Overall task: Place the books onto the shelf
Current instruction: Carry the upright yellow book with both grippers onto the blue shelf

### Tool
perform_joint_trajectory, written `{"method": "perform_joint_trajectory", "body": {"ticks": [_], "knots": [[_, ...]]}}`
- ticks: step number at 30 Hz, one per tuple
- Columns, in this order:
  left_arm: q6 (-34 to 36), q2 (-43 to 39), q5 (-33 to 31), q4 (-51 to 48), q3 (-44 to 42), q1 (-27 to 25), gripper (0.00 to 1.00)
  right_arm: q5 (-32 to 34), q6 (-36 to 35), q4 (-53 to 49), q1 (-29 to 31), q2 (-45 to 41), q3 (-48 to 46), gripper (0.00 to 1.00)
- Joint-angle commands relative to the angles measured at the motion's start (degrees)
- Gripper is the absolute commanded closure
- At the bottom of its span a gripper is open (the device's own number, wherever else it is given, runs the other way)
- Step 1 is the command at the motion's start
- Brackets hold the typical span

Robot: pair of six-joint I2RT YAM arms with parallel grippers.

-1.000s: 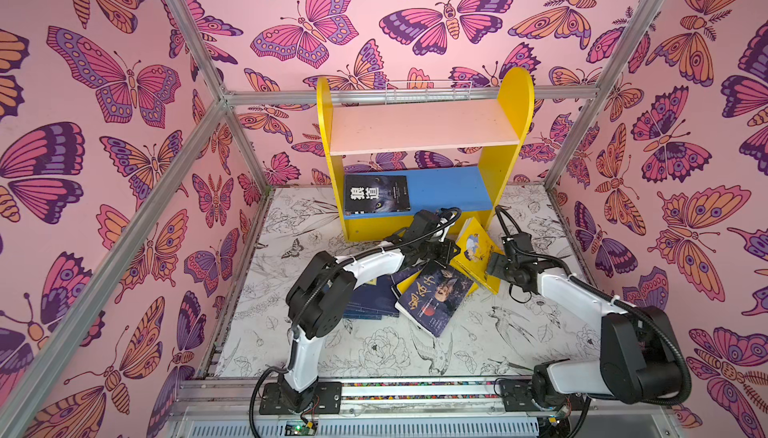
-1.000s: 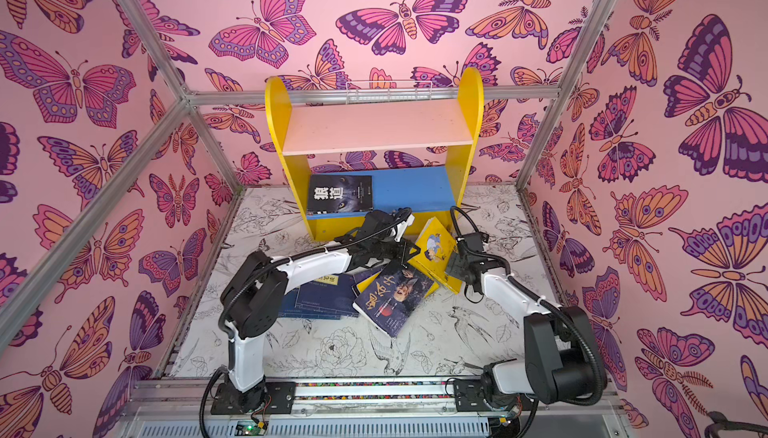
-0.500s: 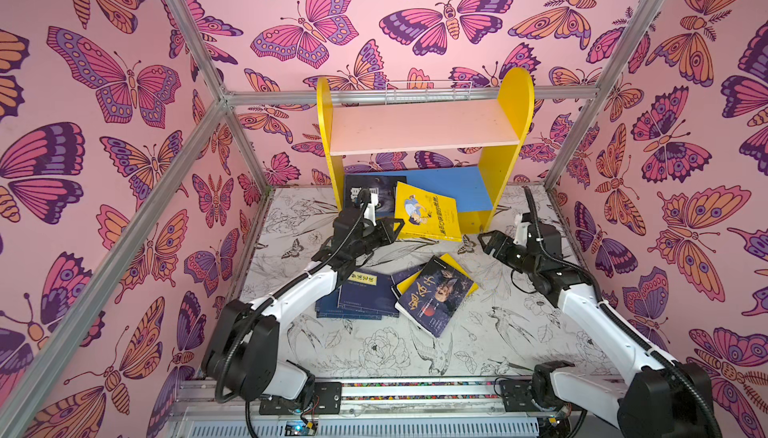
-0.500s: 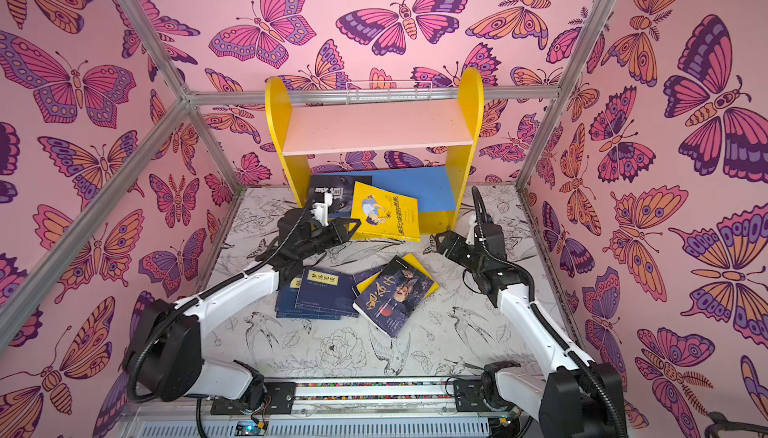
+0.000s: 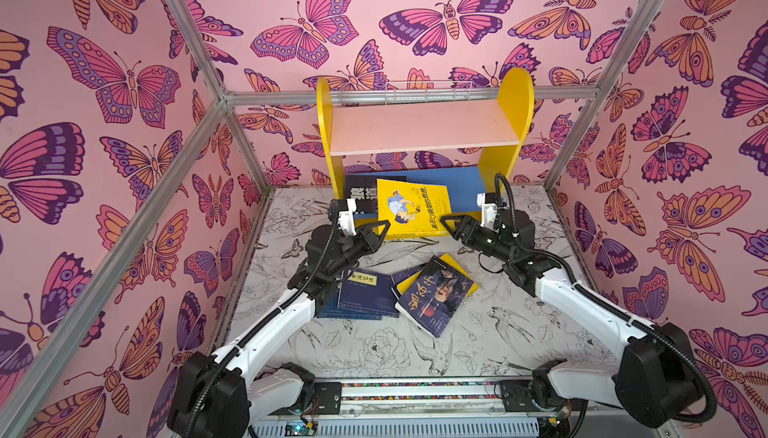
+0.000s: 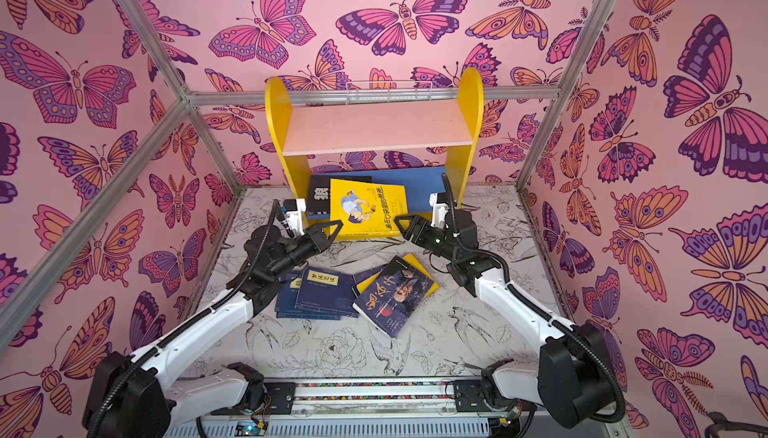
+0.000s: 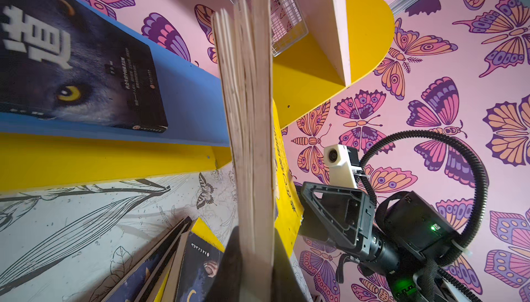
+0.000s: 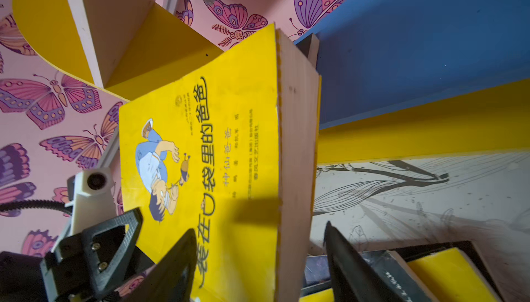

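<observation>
Setting: robot test enclosure, staged as a playroom. Evidence: butterfly-print wall panels (image 5: 104,82) on aluminium frame struts (image 5: 195,65); floral line-drawn floor mat (image 5: 374,344); two arms bolted to a front mounting rail (image 5: 415,390).

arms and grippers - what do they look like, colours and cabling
Both arms have white link shells with black joints. Black ribbed cable conduit loops along each. The grippers have black triangular cut-out fingers, each topped by a white wrist camera.
</observation>
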Motion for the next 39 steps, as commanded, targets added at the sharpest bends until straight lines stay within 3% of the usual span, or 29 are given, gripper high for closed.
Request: {"method": "perform_joint_trajectory", "body": {"ticks": [1,8,14,18,19,23,25,31,39], "knots": [[-0.38,-2.99,-1.30,5.27,-1.04,0.38,1.00,-0.30,4.10,6.12,1.16,1.25,2.26,0.45],[2.33,-4.71,-3.39,3.61,-1.55,0.39,1.00,0.27,7.61,8.64,2.09,1.21,1.90,0.65],[3.52,-4.52,-4.60,1.11,-1.50,0.50,1.00,0.91,9.31,9.81,2.11,0.34,1.59,0.98],[3.50,-4.42,-5.87,0.24,-2.01,0.65,1.00,0.13,10.49,11.24,2.18,0.56,2.05,1.00],[3.43,-4.58,-6.19,0.41,-2.33,0.65,1.00,-0.64,10.64,11.68,2.16,0.74,2.31,0.99],[2.73,-5.88,-6.76,2.83,-3.78,1.13,1.00,-0.99,10.34,9.19,2.14,1.02,2.39,0.57],[2.69,-6.70,-6.61,4.33,-4.58,1.43,1.00,0.45,10.77,9.30,2.14,1.01,1.26,0.48],[2.93,-8.95,-6.67,5.16,-5.30,2.53,1.00,3.37,10.89,9.50,1.57,0.67,-1.90,0.44],[2.45,-8.82,-5.81,7.35,-5.61,2.85,1.00,-4.98,11.38,12.43,1.67,4.57,-0.23,0.44]]}}
